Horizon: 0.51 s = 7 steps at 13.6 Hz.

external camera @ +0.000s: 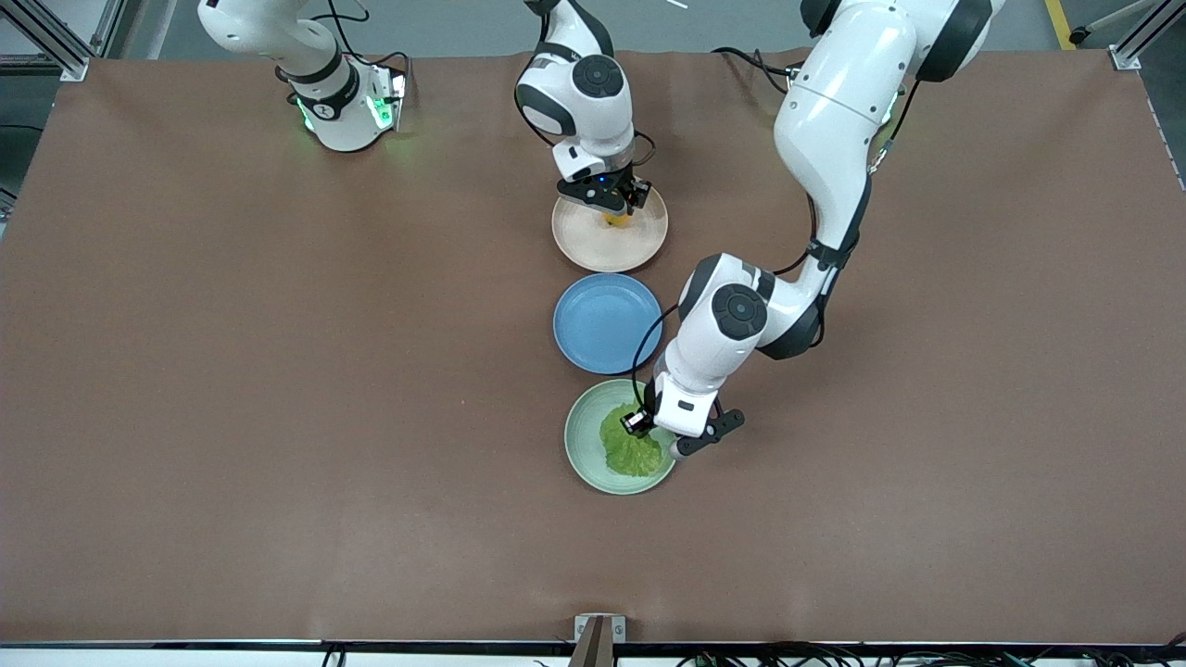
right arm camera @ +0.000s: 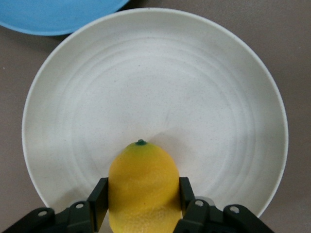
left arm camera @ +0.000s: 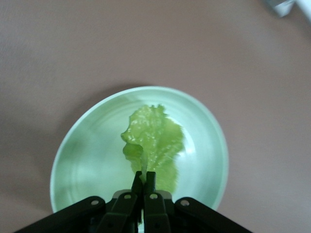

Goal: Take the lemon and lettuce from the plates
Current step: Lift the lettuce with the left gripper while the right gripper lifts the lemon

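Observation:
The lemon (right arm camera: 142,187) is yellow with a small green nub. It sits between the fingers of my right gripper (right arm camera: 143,196), which is shut on it over the beige-pink plate (right arm camera: 194,97). In the front view the lemon (external camera: 615,220) peeks out under my right gripper (external camera: 613,211) at the part of the beige plate (external camera: 611,245) nearest the robots' bases. The lettuce (left arm camera: 153,143) is a crinkled green leaf on the mint green plate (left arm camera: 87,160). My left gripper (left arm camera: 145,178) is shut on its paler stem. In the front view the lettuce (external camera: 630,446) lies on the green plate (external camera: 586,443) under my left gripper (external camera: 660,435).
An empty blue plate (external camera: 607,322) lies between the two other plates; its rim also shows in the right wrist view (right arm camera: 53,14). The three plates stand in a row at the middle of the brown table (external camera: 278,371).

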Motion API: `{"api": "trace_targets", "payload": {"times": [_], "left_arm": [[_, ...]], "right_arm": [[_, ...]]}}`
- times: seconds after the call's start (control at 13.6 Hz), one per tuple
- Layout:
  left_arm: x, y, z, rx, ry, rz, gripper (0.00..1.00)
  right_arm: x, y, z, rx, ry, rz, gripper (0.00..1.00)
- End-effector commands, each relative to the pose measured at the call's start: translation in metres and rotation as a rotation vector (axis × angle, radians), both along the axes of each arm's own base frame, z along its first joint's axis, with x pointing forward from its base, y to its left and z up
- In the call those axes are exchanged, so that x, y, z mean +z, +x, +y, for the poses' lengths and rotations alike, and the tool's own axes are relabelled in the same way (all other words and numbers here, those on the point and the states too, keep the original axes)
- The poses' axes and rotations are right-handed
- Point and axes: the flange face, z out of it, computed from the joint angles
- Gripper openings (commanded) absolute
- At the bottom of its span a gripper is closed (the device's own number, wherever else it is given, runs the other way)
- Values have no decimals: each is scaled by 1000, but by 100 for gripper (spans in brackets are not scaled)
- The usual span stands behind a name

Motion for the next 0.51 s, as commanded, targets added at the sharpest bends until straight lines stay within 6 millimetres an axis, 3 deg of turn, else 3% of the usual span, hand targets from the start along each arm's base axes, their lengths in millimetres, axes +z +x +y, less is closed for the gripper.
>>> {"api": "trace_targets", "payload": {"times": [0.0,0.22,0.37,0.44], "left_arm": [[71,5,11,27,-49,-49,1],[124,5,58,64,-55,-57,1],[140,-12,102,10,-21,-62,0],[134,-24,123,-40,4,-54,0]], "right_arm": [[3,11,-4,-39,-6,-4,0],[38,63,-35,-31,-26,9,0],[61,110,-76,-14,-38,21,0],[68,135,-101,9,-45,29,0]]}}
